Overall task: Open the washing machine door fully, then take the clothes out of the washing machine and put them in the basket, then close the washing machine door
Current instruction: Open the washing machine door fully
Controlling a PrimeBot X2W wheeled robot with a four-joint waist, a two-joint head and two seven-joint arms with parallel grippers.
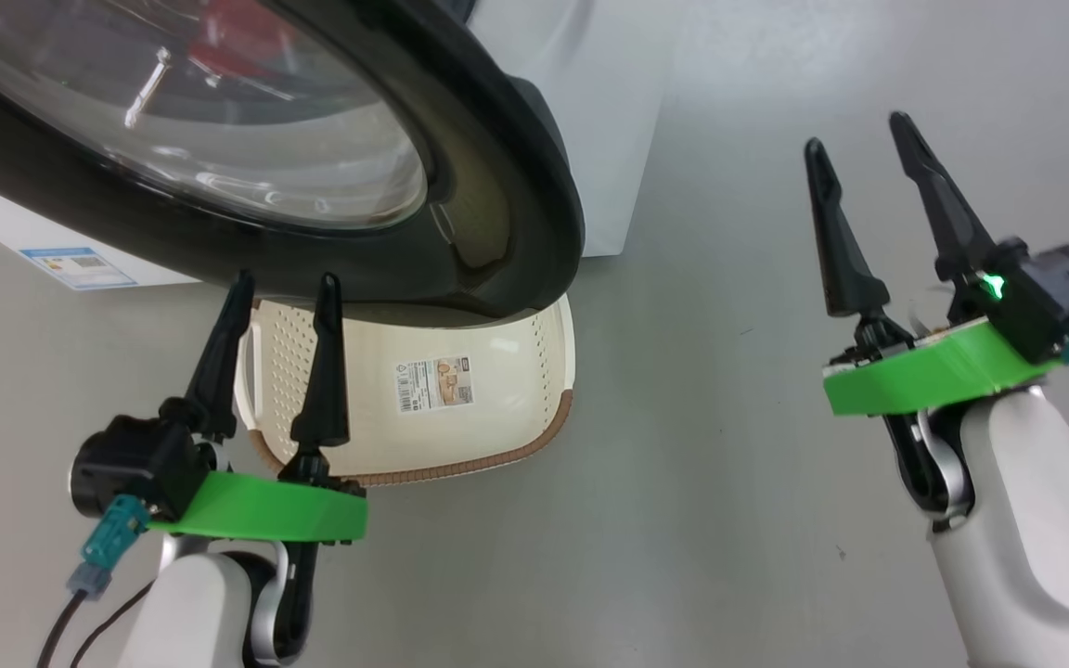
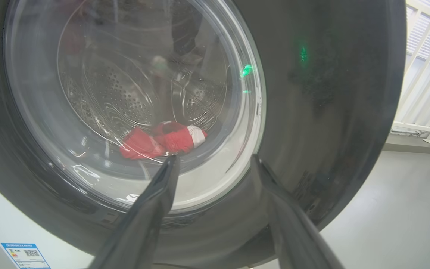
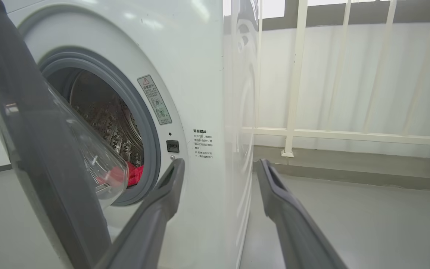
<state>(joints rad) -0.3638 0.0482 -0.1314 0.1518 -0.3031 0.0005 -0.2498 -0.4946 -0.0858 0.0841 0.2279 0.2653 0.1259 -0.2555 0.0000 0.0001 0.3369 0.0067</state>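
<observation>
The washing machine door (image 1: 516, 167) hangs ajar over the basket (image 1: 553, 362), red clothes (image 2: 162, 141) behind its glass; our wide-spread left tool (image 1: 286, 276) sits just beside its lower rim, our wide-spread right tool (image 1: 855, 130) well apart.

The left end effector (image 1: 286, 278) sits low, its two dark fingers spread wide, pointing up. The right end effector (image 1: 855, 130) is higher, fingers equally spread, tilted slightly left.
</observation>
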